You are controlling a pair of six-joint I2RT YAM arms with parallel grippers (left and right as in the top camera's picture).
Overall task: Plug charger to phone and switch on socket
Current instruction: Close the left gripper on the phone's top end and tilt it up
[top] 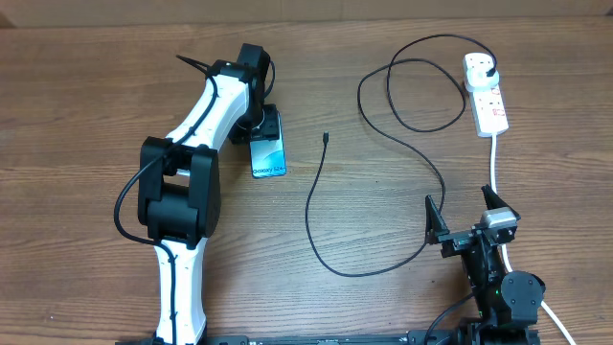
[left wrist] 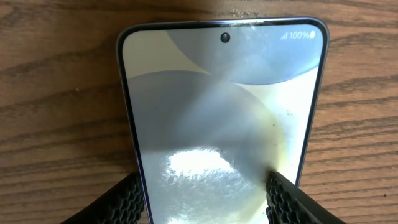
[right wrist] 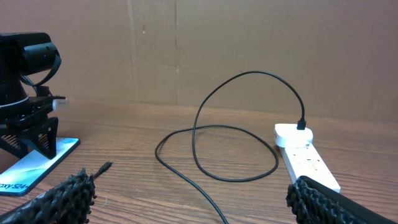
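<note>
Two arms are working at a wooden desk (top: 86, 115). The left arm is reaching out over the phone (top: 269, 153), which is lying flat and screen-up, left of the desk's middle. The left end effector (top: 261, 123) is sitting over the phone's far end. In the wrist view its two black ribbed fingers (left wrist: 121, 204) are standing one at the left edge of the phone and one over the screen, inside the right edge. They are not squeezing it.

The charger cable (top: 307, 211) is lying loose on the desk. Its connector tip (top: 326, 137) is resting to the right of the phone, apart from it and not plugged in. From there the cable is running toward the robot and curving round. It is then looping on its way to the far right corner, where its black plug (top: 490, 70) is sitting in the far end of the white power strip (top: 487, 101). The strip is lying lengthwise, with its white lead (top: 495, 158) trailing back toward the right arm. The switch on it is showing too small to read.

The right end effector (top: 466, 213) is hovering at the near right side of the desk. Its jaws are standing wide apart and holding nothing, and it is facing across the cable loops toward the strip.
</note>
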